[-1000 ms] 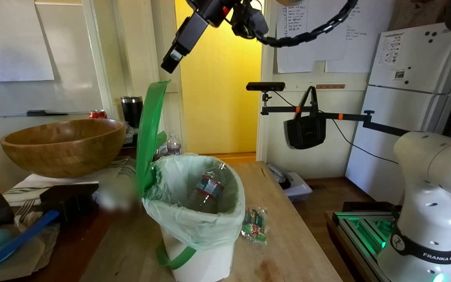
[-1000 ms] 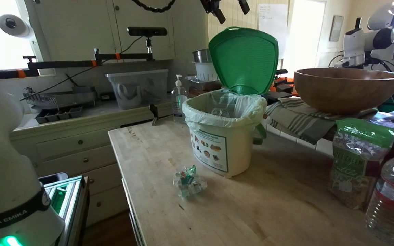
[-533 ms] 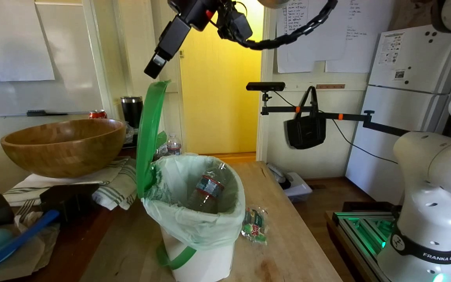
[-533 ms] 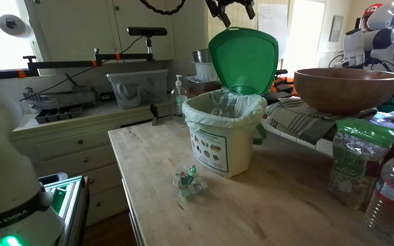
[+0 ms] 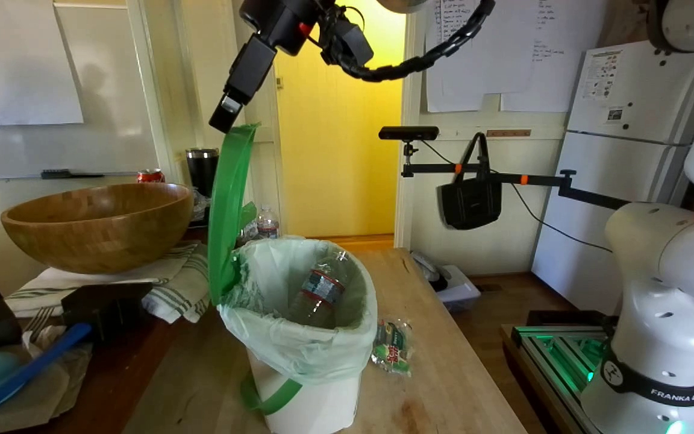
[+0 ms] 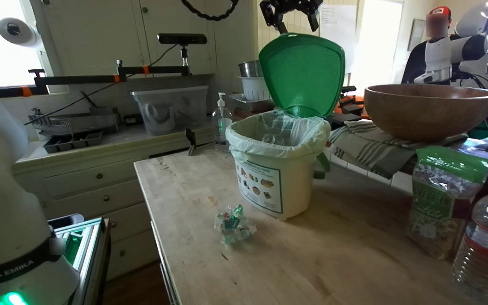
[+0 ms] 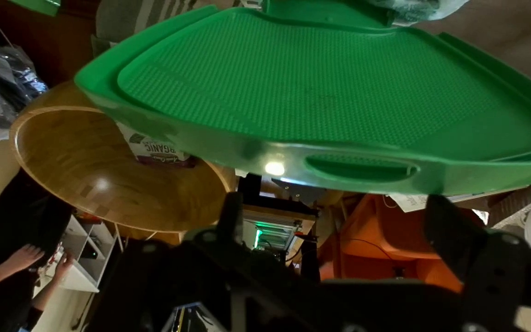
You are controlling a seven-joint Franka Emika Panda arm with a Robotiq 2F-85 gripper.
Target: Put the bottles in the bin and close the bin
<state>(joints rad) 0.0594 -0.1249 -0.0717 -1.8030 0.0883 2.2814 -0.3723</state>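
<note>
The bin [image 6: 275, 182] stands on the wooden table, lined with a pale plastic bag. Its green lid [image 5: 229, 211] is raised upright in both exterior views. A clear bottle [image 5: 323, 286] leans inside the bin. Another bottle [image 6: 485, 245] stands upright on the table outside it. My gripper [image 5: 221, 123] is at the top edge of the lid, on its outer side; whether it touches is unclear. In the wrist view the lid [image 7: 321, 83] fills the upper part, and the gripper [image 7: 334, 205] is open, nothing between its fingers.
A wooden bowl [image 5: 97, 229] sits on a towel near the lid's outer side. A crumpled plastic wrapper [image 6: 233, 224] lies beside the bin. A green bag [image 6: 447, 203] stands by the upright bottle. A person's hands [image 7: 21, 258] show far left in the wrist view.
The gripper has come down and across to the outer side of the lid's top edge, staying open. The lid looks almost the same. A person in a red cap has come into view behind.
</note>
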